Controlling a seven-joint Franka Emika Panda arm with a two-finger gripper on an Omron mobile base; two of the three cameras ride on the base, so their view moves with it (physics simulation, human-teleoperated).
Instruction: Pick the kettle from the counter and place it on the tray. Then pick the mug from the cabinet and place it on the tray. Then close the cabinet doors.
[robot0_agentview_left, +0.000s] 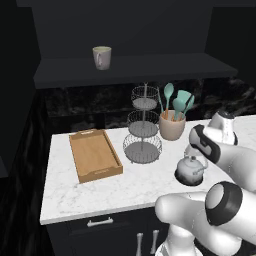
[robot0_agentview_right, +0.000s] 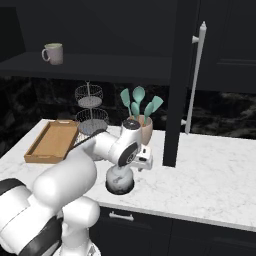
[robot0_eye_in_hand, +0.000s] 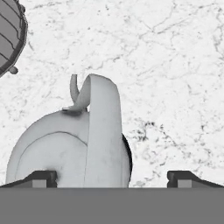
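A three-tier wire basket stand (robot0_agentview_left: 143, 125) rises at the centre of the left base view, its round grey baskets growing wider from top to bottom. In the right base view the same stand (robot0_agentview_right: 90, 112) sits in the upper left part of the frame. Part of its lowest basket (robot0_eye_in_hand: 11, 35) shows in the top left corner of the hand view. Just right of the stand in the left base view is a tan utensil crock (robot0_agentview_left: 172, 126) holding teal spatulas and spoons (robot0_agentview_left: 179, 101) with wooden handles. The crock (robot0_agentview_right: 145, 129) is near the centre of the right base view, utensils (robot0_agentview_right: 140, 102) fanning upward. Behind runs a dark marbled backsplash (robot0_agentview_left: 80, 102).
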